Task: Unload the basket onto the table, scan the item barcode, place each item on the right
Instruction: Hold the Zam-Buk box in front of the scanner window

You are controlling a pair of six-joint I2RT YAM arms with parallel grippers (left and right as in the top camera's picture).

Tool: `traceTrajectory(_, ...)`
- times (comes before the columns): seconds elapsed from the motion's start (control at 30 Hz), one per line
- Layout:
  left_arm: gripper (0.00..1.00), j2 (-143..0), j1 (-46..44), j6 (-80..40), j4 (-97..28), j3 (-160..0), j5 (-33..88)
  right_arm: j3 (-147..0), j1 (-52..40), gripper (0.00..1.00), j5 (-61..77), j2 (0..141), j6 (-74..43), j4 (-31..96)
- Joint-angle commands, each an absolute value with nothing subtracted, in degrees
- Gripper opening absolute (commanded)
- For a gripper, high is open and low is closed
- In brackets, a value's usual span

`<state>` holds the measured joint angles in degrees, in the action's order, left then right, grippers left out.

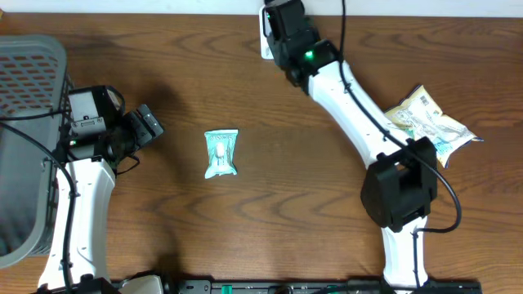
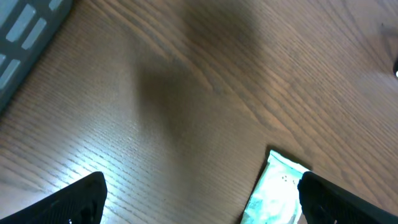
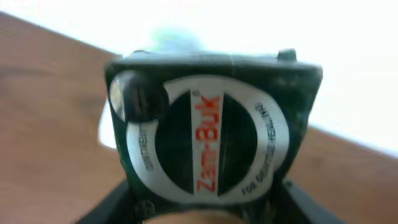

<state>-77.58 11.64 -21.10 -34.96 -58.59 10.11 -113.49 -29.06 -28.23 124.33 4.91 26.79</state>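
The pick-up step looks to be done. The right gripper [image 1: 282, 34] is hanging over the far edge of the tabletop [image 1: 270, 212], and in its wrist view a dark green Zam-Buk tin [image 3: 208, 143] is sitting between its fingers [image 3: 109, 202], filling the frame. The fingers are holding the tin by its lower corners. No barcode is showing on the lid side, so the next move probably calls for turning the tin until its code is facing a reader.

A white object [image 1: 265, 37] is lying just beside that gripper, too washed out to identify. The left gripper [image 1: 149, 126] is hanging wide open and empty near a teal sachet [image 1: 221, 153] at mid-table. A crumpled packet [image 1: 429, 122] is lying beside the right arm and a grey basket [image 1: 29, 122] is standing at the left edge, both well apart from the tin.
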Motion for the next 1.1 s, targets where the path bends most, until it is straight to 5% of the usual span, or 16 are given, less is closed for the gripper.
traceTrajectory(0.0,0.98,-77.6,11.9,-20.6,-35.1,-58.8,9.6,-111.5,-28.7,0.40,-39.2,124.8,17.9,17.3)
traceTrajectory(0.53,0.98,-77.6,11.9,-20.6,-35.1,-58.8,9.6,-111.2,-27.5,0.52,-42.3,143.3,68.2,-22.7)
traceTrajectory(1.07,0.98,-77.6,11.9,-20.6,-35.1,-58.8,9.6,-111.2,-23.7,0.52,-35.6,143.7,77.3,-19.8)
